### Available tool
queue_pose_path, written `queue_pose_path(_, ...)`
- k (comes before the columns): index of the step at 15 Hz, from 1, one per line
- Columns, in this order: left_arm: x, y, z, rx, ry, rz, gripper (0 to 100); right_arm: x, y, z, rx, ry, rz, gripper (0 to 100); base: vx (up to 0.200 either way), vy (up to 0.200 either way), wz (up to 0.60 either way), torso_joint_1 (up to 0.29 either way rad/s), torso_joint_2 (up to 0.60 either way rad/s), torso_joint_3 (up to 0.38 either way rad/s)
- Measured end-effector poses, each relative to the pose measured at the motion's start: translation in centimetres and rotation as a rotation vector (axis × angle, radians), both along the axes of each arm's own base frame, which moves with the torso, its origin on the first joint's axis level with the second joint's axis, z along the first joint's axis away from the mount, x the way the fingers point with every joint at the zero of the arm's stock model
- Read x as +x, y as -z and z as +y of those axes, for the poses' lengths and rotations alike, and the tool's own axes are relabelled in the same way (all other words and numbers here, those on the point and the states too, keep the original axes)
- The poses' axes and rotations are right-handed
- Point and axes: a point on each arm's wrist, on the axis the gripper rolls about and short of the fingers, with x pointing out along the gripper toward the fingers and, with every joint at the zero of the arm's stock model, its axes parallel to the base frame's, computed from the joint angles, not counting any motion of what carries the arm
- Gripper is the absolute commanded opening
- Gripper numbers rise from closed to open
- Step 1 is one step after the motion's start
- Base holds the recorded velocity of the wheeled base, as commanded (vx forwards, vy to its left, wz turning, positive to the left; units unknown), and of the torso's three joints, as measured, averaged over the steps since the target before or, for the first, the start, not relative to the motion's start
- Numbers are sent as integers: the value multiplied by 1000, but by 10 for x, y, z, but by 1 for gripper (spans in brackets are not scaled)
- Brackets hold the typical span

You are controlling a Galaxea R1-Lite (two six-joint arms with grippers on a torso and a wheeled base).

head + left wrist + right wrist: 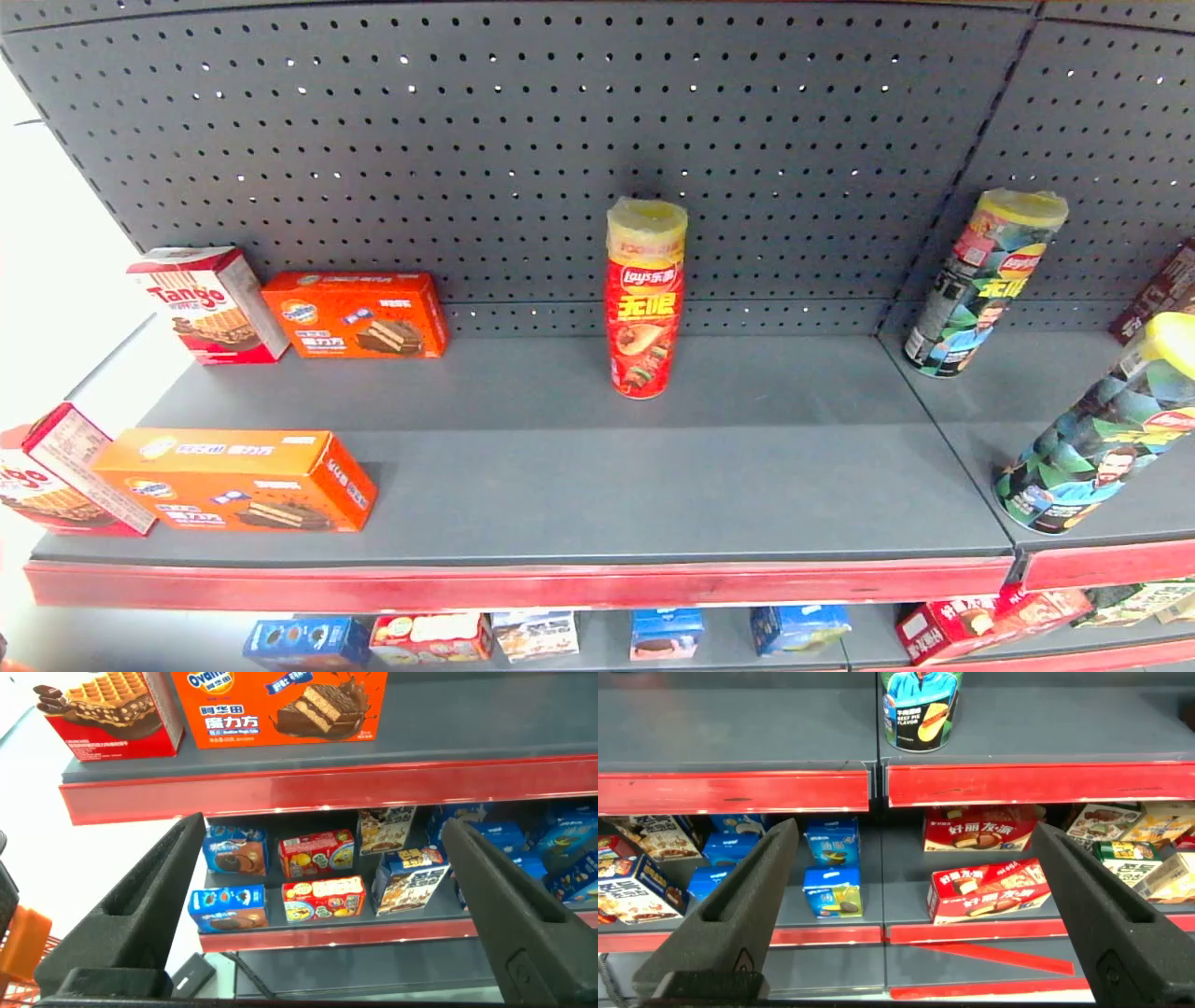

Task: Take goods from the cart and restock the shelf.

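Currently the left jaws and right jaws both gape wide, empty, before the lower shelves (971, 930). The chip can (645, 299) stands upright mid-way along the shelf (560, 476). It is a light, stiff, slick tube, so I'd squeeze its middle gently. That orange edge (23, 941) may be the cart.

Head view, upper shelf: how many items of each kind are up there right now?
Red wafer boxes: 2
Orange boxes: 2
Red can: 1
Green cans: 2
Dark box, cut off at the right edge: 1
Total: 8
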Motion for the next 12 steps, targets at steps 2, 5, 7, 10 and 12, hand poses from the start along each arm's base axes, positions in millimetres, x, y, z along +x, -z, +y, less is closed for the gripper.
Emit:
queue_pose_path(2,0,0,0,0,1,0,100,0,0,0,0,0,0,100,0,0,0,0,0,0)
queue_pose_path(5,0,0,0,0,1,0,100,0,0,0,-1,-1,0,100,0,0,200,2,2,1)
queue_pose_path(7,0,0,0,0,1,-1,100,0,0,0,-1,-1,0,100,0,0,600,0,2,5)
queue_pose_path(10,0,0,0,0,1,0,100,0,0,0,-1,1,1,100,0,0,600,7,4,4)
queue_pose_path(12,0,0,0,0,1,-1,100,0,0,0,-1,1,0,100,0,0,600,-7,2,0)
